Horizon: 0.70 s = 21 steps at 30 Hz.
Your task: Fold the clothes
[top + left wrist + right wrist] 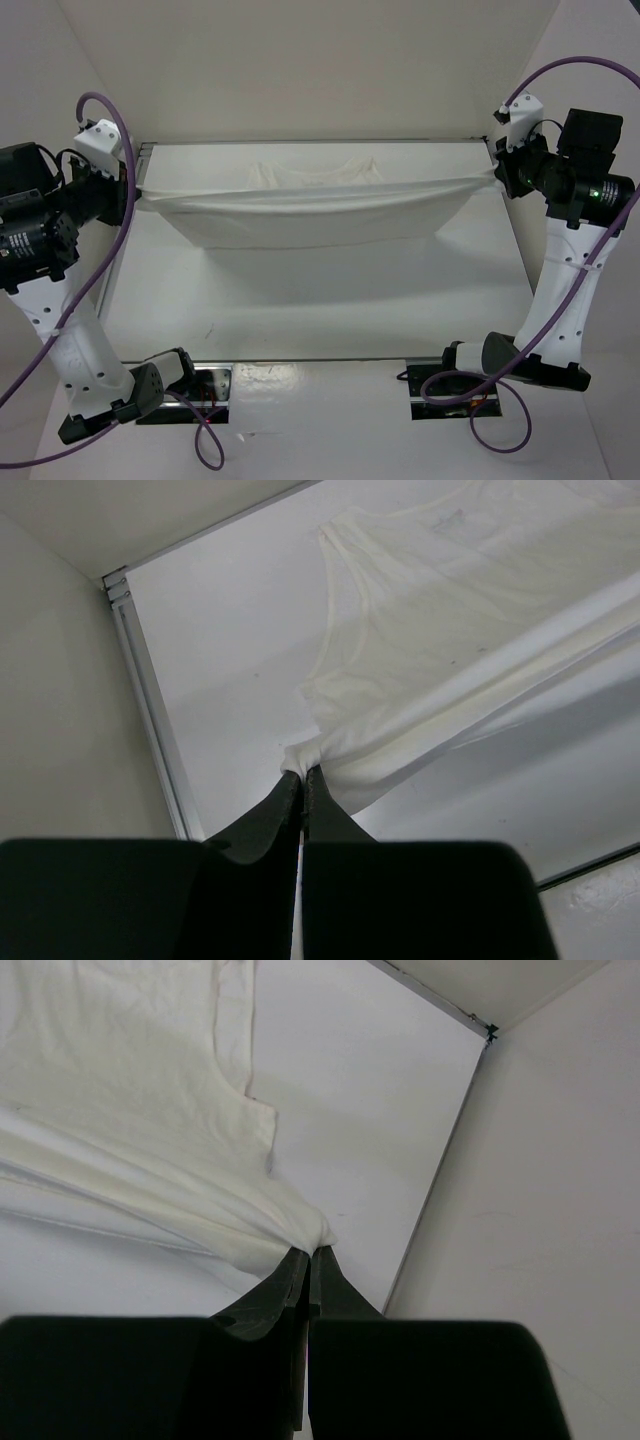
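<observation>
**Shirt stretched taut between two pinches**

The table [300, 310] carries the shirt [310, 215] across its far half. The neck end lies flat by the far edge, while the other end is raised and pulled into a tight line from the left edge to the right edge, with a fold sagging toward the near side.

The left gripper [303, 772] is clamped on a small bunched corner at the table's far-left corner. The right gripper [308, 1252] is clamped the same way on the corner at the far right.

Each pinch holds only a little thin cloth. Any more outward pull could slide a corner free and drop that side. Uneven travel would likely skew the fold.

Both grippers sit close to the side walls [60, 700], so there is little room to move outward. The open room lies toward the near edge and upward.
</observation>
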{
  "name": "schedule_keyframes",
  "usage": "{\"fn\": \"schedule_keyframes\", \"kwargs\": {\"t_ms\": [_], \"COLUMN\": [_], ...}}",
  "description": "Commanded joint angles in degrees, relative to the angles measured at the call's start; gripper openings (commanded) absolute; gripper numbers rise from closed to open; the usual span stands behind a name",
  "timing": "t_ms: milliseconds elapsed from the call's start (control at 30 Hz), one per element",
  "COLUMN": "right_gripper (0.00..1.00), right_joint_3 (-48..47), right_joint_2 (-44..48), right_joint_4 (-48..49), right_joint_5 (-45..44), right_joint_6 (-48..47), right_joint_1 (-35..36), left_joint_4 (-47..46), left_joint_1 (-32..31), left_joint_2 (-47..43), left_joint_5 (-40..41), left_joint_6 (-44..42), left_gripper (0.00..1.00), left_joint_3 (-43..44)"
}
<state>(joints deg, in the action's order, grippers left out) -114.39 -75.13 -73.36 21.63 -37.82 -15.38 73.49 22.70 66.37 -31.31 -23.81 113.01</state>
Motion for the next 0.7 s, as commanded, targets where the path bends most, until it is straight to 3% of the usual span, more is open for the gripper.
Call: {"fn": "schedule_keyframes", "kwargs": {"t_ms": [0, 300, 667], "right_gripper": [0.0, 0.0, 0.0], "right_joint_3": [-0.7, 1.4, 1.5], "right_joint_2": [0.3, -0.9, -6.0], "right_joint_4": [1.7, 5.2, 11.7], "right_joint_5": [-0.8, -1.3, -1.3], "right_joint_6": [-0.7, 0.9, 3.4], "right_joint_1": [-0.1, -0.1, -0.1], "left_joint_4": [-2.0, -5.1, -11.9], "left_joint_1": [0.5, 0.5, 0.5], "left_joint_2": [-0.9, -1.9, 6.0], "left_joint_5": [0.3, 1.3, 3.4], "left_joint_6": [-0.4, -0.4, 3.5], "left_gripper": [0.0, 0.0, 0.0], "left_joint_3": [-0.7, -8.7, -7.4]}}
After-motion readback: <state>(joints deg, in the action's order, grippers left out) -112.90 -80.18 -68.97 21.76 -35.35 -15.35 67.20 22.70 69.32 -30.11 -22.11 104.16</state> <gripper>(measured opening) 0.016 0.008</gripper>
